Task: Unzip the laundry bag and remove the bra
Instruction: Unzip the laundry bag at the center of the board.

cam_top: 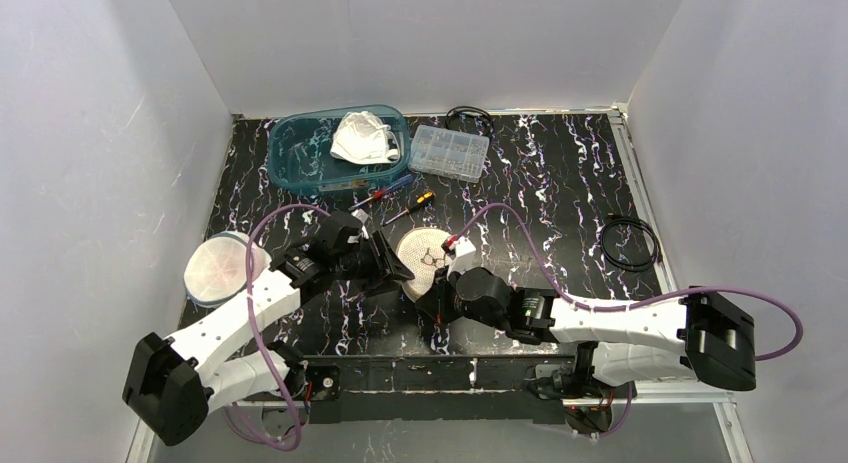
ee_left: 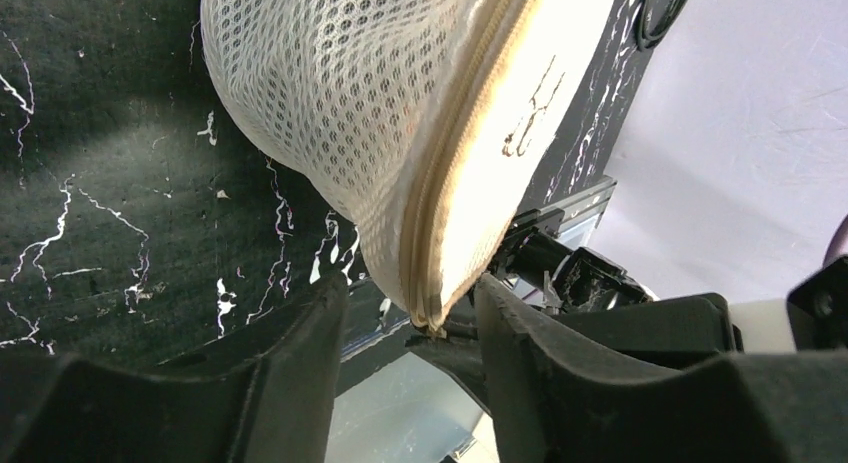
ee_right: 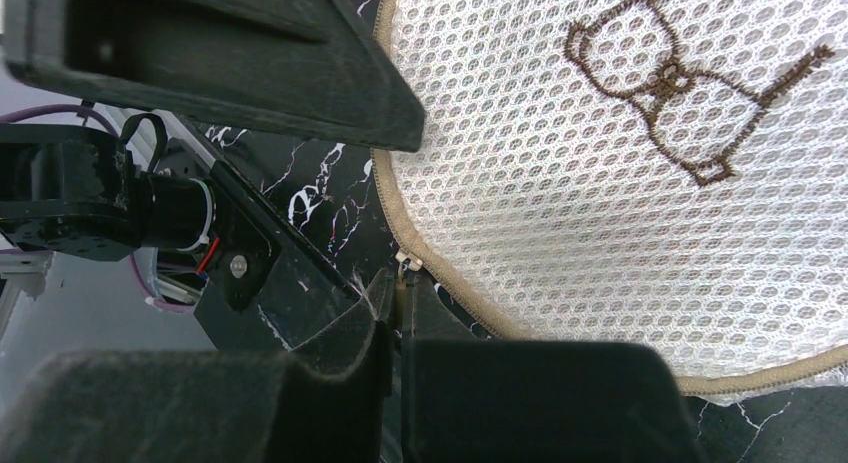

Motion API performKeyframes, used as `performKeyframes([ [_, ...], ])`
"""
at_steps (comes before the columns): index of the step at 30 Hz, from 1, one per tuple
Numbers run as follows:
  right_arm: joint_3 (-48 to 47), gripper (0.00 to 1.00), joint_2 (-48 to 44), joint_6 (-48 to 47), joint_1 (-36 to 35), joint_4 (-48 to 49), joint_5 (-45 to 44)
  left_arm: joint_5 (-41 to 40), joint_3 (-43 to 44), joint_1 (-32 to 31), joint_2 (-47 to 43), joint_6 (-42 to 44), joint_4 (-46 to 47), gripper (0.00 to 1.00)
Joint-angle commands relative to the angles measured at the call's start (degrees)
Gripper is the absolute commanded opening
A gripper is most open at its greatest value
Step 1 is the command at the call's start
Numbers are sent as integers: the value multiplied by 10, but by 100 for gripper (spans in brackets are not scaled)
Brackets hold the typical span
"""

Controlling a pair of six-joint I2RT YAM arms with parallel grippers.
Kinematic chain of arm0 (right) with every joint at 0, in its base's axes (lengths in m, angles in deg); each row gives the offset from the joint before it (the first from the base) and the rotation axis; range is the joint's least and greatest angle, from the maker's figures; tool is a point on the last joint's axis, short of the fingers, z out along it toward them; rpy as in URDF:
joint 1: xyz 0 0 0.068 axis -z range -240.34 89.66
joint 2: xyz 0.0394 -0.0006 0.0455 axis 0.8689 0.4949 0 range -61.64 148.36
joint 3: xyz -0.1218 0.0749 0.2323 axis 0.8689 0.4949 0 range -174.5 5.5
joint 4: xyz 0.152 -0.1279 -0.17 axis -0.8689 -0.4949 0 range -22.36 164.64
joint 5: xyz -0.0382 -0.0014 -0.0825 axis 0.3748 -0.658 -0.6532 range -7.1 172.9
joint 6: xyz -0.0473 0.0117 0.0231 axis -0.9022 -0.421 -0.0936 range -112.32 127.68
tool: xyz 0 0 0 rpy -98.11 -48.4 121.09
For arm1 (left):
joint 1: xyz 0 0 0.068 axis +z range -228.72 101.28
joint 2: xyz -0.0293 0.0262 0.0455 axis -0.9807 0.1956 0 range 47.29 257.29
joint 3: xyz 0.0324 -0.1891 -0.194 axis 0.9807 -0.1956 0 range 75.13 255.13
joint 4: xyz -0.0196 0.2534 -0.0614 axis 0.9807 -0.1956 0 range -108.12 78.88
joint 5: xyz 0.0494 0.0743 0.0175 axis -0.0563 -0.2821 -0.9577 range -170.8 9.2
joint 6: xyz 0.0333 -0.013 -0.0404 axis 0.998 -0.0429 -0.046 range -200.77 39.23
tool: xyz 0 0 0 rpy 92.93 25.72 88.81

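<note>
The laundry bag [cam_top: 425, 261], a round white mesh pouch, is held up at a tilt over the middle of the black marbled table [cam_top: 560, 183], just beyond the two arm bases. A brown bra outline [ee_right: 665, 83] is stitched on its top face. The tan zip [ee_left: 440, 213] running around its edge looks closed, and the mesh hides what is inside.

Both arms crowd the bag's near-left edge. The right gripper [ee_right: 400, 333] is clenched on the small metal zip pull [ee_right: 404, 268], whose tab runs down into the slit between the two fingers. The left gripper [ee_left: 410, 318] comes in from the left with its fingers apart. The zipped rim hangs between them, close to one finger, and is not pinched from both sides. In the right wrist view, one left finger [ee_right: 250, 73] lies across the bag's edge and covers part of the zip.

Two screwdrivers lie just past the bag, one with a red and blue handle [cam_top: 385, 192] and one with a yellow handle [cam_top: 412, 207]. Farther back stand a blue bin [cam_top: 300, 148] holding a white cloth [cam_top: 365, 138] and a clear parts box [cam_top: 450, 151] to its right. A coiled black cable [cam_top: 630, 245] lies well to the right. A pale round thing [cam_top: 218, 268] sits at the left edge, beyond the left arm.
</note>
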State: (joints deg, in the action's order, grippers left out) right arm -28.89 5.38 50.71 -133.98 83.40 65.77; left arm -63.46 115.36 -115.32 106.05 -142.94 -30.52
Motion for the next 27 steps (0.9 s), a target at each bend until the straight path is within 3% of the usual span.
performKeyframes([
  [1, -21, 1, -8, -8, -5, 27, 2, 0, 11, -4, 18, 3, 25, 44],
  [14, -16, 1, -45, -11, -5, -25, -24, -22, 25, -4, 32, 23, 9, 0],
  [27, -7, 1, -144, -18, -5, -170, -111, 3, 69, 8, 30, 63, -5, 0],
])
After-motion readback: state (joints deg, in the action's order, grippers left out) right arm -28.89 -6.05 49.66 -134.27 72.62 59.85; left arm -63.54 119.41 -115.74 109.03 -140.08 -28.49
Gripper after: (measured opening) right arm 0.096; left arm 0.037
